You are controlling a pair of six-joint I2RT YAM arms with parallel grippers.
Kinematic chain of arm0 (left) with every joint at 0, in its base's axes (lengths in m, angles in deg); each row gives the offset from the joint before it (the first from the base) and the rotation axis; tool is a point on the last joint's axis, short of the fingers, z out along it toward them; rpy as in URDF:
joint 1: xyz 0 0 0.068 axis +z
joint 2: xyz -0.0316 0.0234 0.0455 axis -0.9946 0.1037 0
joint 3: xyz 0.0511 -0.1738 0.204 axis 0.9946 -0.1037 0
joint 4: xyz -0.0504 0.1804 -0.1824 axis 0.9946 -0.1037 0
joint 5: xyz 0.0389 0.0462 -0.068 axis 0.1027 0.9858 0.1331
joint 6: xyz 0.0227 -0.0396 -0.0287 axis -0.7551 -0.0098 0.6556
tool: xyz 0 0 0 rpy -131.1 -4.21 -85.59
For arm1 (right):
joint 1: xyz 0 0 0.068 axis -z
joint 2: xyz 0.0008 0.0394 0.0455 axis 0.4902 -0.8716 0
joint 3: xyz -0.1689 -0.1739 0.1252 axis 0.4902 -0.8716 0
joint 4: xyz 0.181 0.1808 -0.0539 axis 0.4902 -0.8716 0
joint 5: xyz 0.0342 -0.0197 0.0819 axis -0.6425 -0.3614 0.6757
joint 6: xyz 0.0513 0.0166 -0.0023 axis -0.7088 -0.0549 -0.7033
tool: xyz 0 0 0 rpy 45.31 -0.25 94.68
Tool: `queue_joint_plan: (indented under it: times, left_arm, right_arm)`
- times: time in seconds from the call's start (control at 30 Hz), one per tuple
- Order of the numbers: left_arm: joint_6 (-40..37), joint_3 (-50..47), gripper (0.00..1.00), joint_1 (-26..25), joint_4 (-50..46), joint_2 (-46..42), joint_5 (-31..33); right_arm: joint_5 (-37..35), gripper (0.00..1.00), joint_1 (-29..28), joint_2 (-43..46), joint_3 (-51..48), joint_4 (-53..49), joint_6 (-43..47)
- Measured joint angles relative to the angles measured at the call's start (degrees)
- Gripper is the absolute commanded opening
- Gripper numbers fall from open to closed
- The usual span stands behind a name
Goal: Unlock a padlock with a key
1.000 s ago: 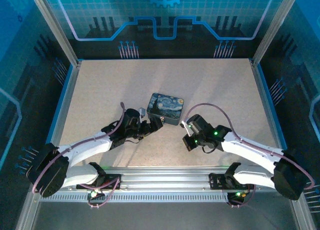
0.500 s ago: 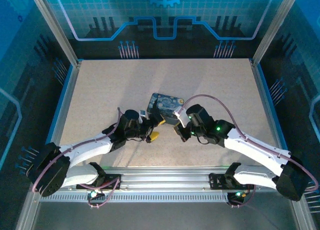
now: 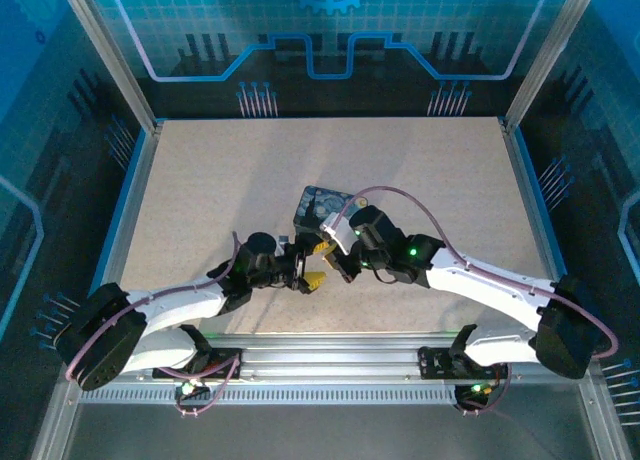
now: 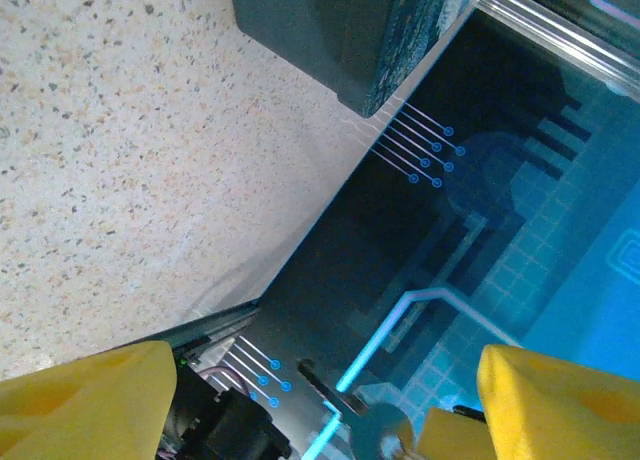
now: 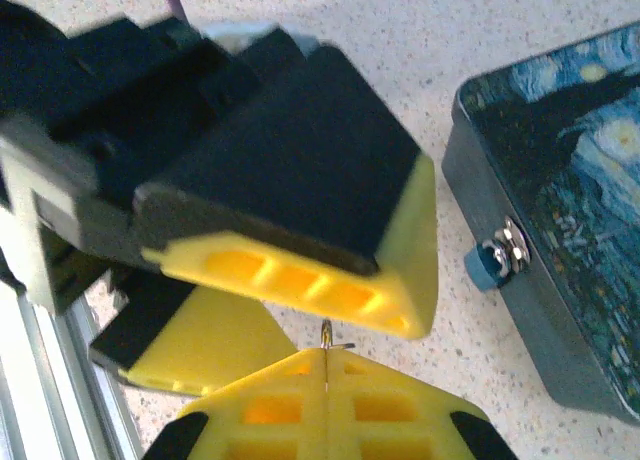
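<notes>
The tiny silvery key pokes out of my right gripper, whose yellow fingers are shut on it. In the left wrist view the key sticks out between the wide-apart yellow fingers of my open left gripper. The two grippers meet just in front of the tin, the left gripper under the right gripper. The small blue padlock hangs on the metal clasp of the starry-night tin, beneath both grippers and untouched.
The tin lies on the speckled table at mid-centre, just behind the grippers. Its dark side wall is close behind the left gripper. The aluminium rail runs along the near edge.
My right gripper has swung left with the key to meet the left gripper. The left gripper has stayed by the tin and turned.
</notes>
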Motion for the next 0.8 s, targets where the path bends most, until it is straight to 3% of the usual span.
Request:
queue_joint_plan:
  times: [0.17, 0.4, 0.8]
  left_arm:
    - [3.85, -0.98, 0.75, -0.39, 2.62, 0.44, 1.29]
    - [7.3, -2.43, 0.62, -0.5, 6.14, 1.09, 2.64]
    - [7.41, -3.67, 0.41, -0.55, 9.01, 1.64, 4.31]
  right_arm:
    - [0.07, 0.0, -1.44, -1.42, 0.37, 2.1, -0.07]
    - [0.63, 0.0, -2.32, -1.84, 0.37, 3.23, -0.66]
    - [1.68, 0.0, -2.56, -1.79, -0.83, 4.09, -1.95]
